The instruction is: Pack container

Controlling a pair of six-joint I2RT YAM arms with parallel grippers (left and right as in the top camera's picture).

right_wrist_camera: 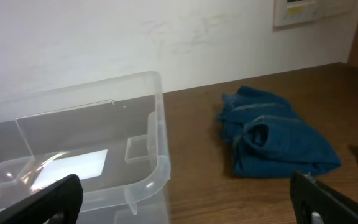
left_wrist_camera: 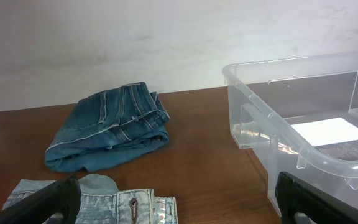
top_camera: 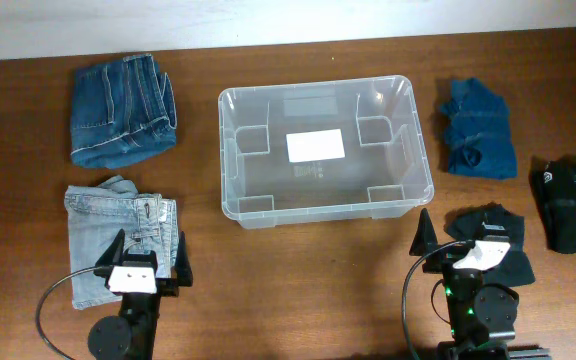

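Observation:
The clear plastic container stands empty mid-table, a white label on its base; it also shows in the left wrist view and the right wrist view. Dark folded jeans lie at the far left, also in the left wrist view. Light-wash jeans lie at the near left, under my open left gripper. A blue folded garment lies right of the container, also in the right wrist view. My right gripper is open and empty above a black garment.
Another black garment lies at the far right edge. A white wall rises behind the table. Bare wood shows between the container and the clothes.

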